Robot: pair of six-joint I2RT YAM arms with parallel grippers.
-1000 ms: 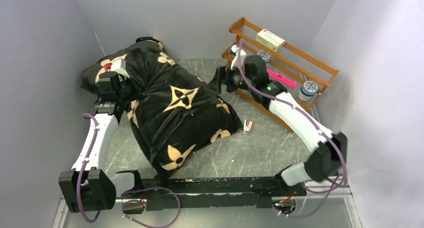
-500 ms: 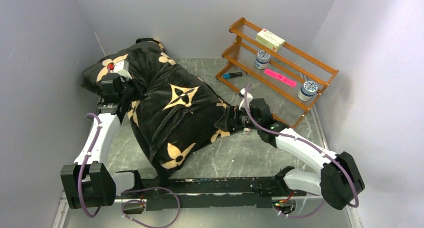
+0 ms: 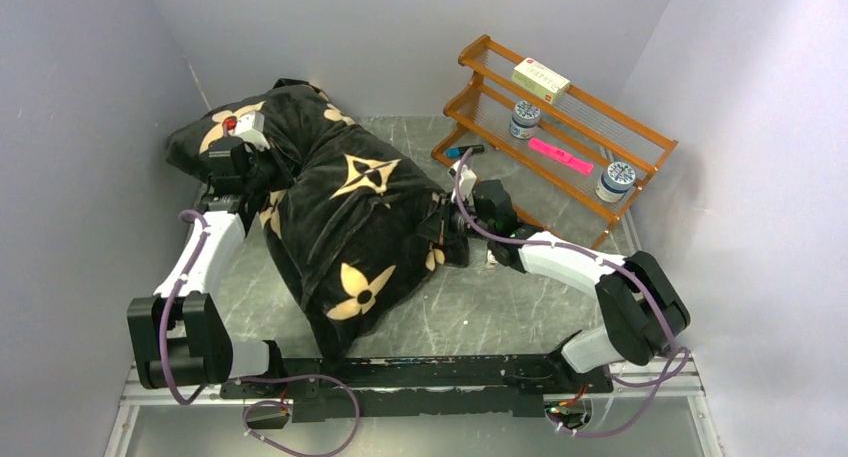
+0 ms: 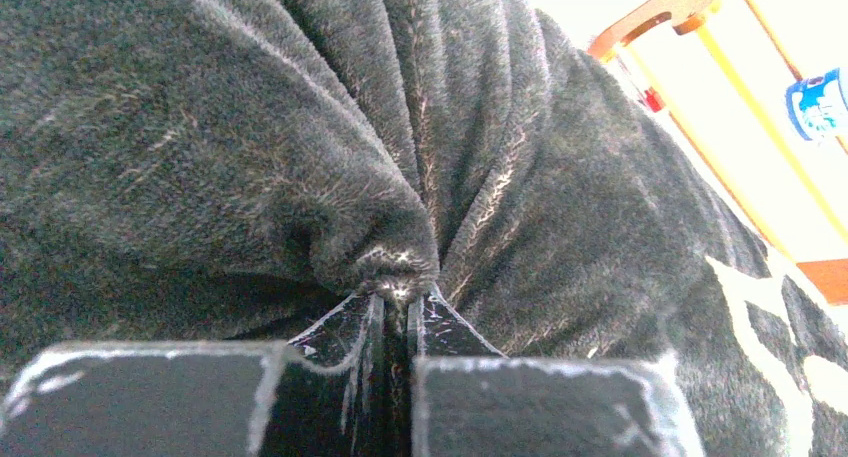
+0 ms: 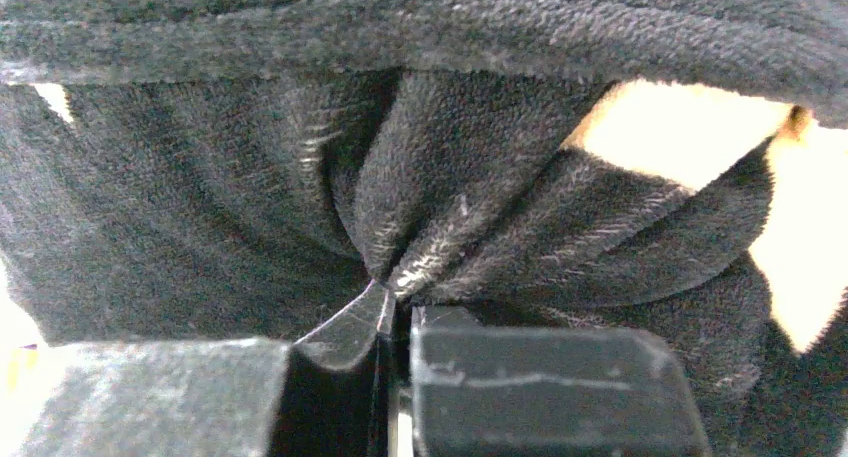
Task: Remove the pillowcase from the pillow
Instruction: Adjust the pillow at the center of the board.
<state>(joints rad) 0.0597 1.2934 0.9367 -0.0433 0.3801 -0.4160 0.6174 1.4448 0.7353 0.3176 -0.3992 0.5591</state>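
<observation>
Top external view, nearest edge first: both arm bases sit at 6 o'clock on the grey marbled desk (image 3: 520, 297). The left arm rises along the 8 o'clock side. The right arm bends in from 4 o'clock toward the middle.

The pillowcase (image 3: 350, 227), black plush with tan flower motifs, lies plump and diagonal from about 7 o'clock up to 11 o'clock. It covers the pillow completely, so the pillow itself is hidden.

The right claw (image 3: 437, 227) meets the cover's 3 o'clock edge near the desk's centre. In the right wrist view it (image 5: 395, 299) is nearly closed, with a gathered fold of plush pinched at its tips. Creases fan out from that point.

Farther back, at 10 o'clock, the left claw (image 3: 265, 172) bites into the cover near its far end. The left wrist view shows it (image 4: 395, 299) narrow, clamping a bunched ridge of fabric.

At 1 to 2 o'clock a wooden rack (image 3: 610, 107) stands against the wall, apart from the pillowcase. It holds a box (image 3: 541, 79) on top, two jars (image 3: 524, 117) and a pink marker (image 3: 560, 157). A blue pen (image 3: 465, 151) lies just beside its foot.
</observation>
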